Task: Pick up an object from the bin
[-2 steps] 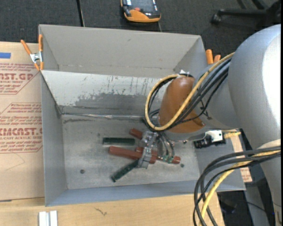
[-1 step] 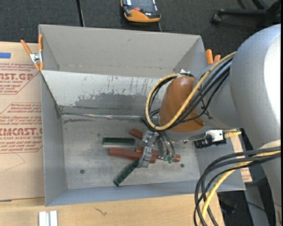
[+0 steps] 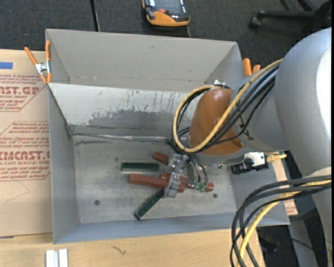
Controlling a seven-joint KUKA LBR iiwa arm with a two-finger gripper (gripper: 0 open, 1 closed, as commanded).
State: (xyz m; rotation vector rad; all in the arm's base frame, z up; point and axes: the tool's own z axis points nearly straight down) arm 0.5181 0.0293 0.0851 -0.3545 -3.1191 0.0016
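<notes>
Hanging low in the right half of the grey metal bin (image 3: 139,60), the gripper (image 3: 173,184) sits among a small scatter of stick-shaped pieces, and whether it is spread or pressed together cannot be told. A red-brown bar (image 3: 147,178) lies flat just to its left, its near end right at the gripper. Above that bar, and roughly parallel to it, rests a dark green bar (image 3: 140,165). A second dark green stick (image 3: 148,205) slants away below the gripper toward the front wall. A short red-brown piece (image 3: 160,158) lies just above the gripper, and another (image 3: 204,187) pokes out on its right. An orange wrist cover (image 3: 211,121) looped with yellow and black cables (image 3: 181,115) rises above. The bin floor (image 3: 97,177) is scratched grey metal. Beyond the bin, on dark carpet (image 3: 22,10), are an orange and black device (image 3: 165,9) and a chair base (image 3: 292,4).
</notes>
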